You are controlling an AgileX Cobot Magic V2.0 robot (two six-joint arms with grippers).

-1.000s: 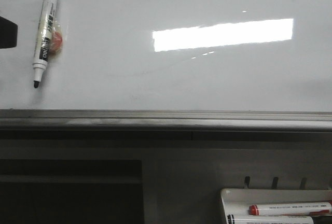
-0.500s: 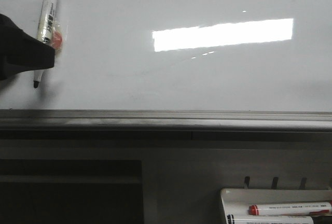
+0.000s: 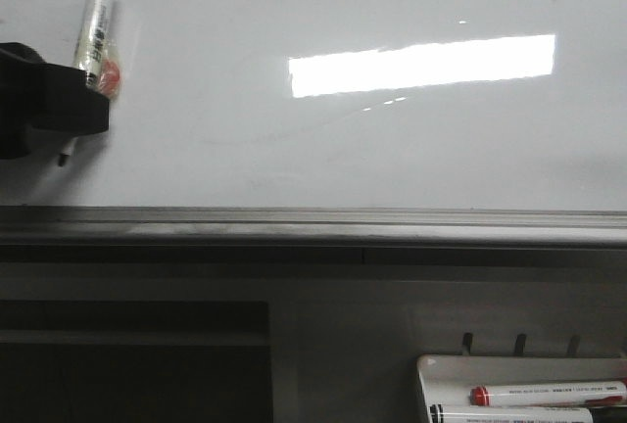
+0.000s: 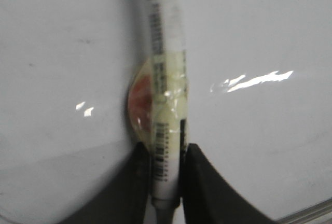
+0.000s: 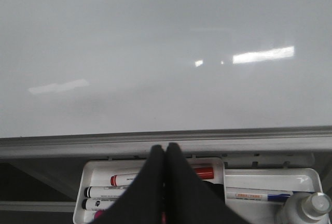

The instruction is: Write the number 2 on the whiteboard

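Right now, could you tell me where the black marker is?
In the front view the black marker is at the whiteboard's upper left, tip down against the surface, with the left gripper closed around its lower barrel.

Left pincer (image 3: 83,110), out at the frame edge a second ago, now clamped on lower barrel of black marker (image 3: 95,26) at the whiteboard (image 3: 392,149). Marker shifted slightly up; its tip sits higher than before. Only tip shows below the fingers.
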